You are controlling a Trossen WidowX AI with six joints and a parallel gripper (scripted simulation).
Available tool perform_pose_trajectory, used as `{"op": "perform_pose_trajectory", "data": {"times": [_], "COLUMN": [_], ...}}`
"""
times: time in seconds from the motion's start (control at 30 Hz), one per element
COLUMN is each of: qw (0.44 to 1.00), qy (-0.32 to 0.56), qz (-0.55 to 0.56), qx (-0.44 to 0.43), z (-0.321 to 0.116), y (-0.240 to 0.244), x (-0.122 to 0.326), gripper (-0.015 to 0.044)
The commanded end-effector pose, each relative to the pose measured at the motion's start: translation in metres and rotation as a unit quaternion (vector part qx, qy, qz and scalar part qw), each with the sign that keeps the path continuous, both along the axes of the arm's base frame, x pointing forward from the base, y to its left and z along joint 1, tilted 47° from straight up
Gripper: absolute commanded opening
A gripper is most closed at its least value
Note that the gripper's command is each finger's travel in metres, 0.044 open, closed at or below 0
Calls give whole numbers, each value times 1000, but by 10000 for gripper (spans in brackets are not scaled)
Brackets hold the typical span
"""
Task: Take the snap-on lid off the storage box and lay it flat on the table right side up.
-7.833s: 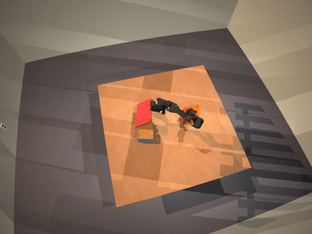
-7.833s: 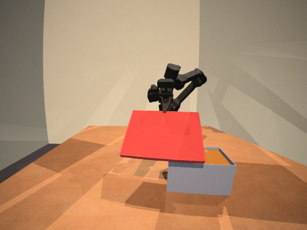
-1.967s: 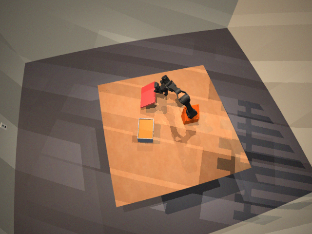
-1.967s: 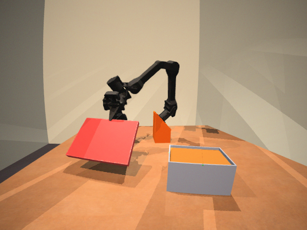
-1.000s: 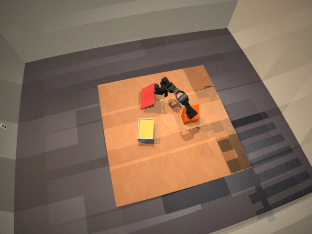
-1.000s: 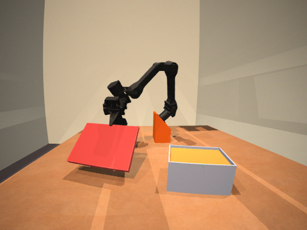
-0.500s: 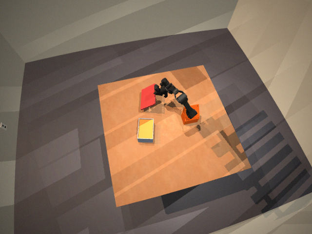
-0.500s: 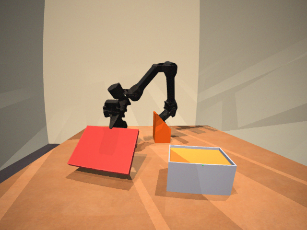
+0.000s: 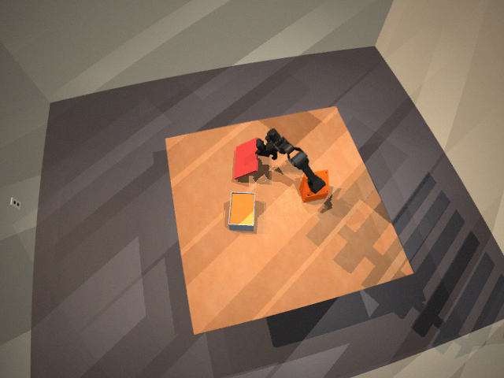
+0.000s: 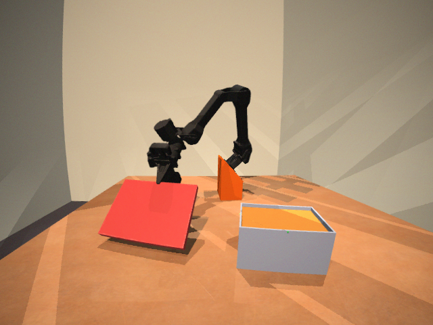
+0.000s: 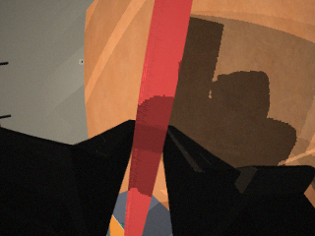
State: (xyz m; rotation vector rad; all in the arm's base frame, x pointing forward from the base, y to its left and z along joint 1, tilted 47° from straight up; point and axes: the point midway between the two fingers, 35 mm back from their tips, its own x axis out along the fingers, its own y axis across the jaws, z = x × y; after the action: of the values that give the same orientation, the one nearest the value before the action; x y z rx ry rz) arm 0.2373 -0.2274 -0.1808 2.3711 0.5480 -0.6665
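The red lid (image 9: 246, 159) (image 10: 150, 217) (image 11: 169, 44) is off the box and tilted, its smooth outer face up and turned toward the exterior camera. Its lower edge hangs a little above the table, with a shadow beneath; whether any corner touches is hard to tell. My gripper (image 9: 257, 151) (image 10: 159, 182) (image 11: 150, 129) is shut on the lid's raised edge, on the side nearer the arm. The grey-blue storage box (image 9: 241, 227) (image 10: 285, 250) (image 11: 158, 216) stands upright and open, apart from the lid, with an orange-yellow surface inside. The lid's underside is hidden.
The orange wedge-shaped mount (image 9: 320, 197) (image 10: 231, 187) stands at the arm's base. The table (image 9: 284, 260) (image 10: 139, 286) has its far-left edge beyond the lid in the exterior view. In the top view the box is below the lid, with a gap between them.
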Motion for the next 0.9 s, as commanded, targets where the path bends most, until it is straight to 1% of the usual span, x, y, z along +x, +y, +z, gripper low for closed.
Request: {"op": "perform_pose_trajectory", "data": {"times": [0.0, 0.87], "qw": [1000, 1000], "qy": [2, 2], "qz": [-2, -2], "qx": [3, 4], "z": [-2, -17], "y": [4, 19], "x": [0, 2], "gripper": [0, 0]}}
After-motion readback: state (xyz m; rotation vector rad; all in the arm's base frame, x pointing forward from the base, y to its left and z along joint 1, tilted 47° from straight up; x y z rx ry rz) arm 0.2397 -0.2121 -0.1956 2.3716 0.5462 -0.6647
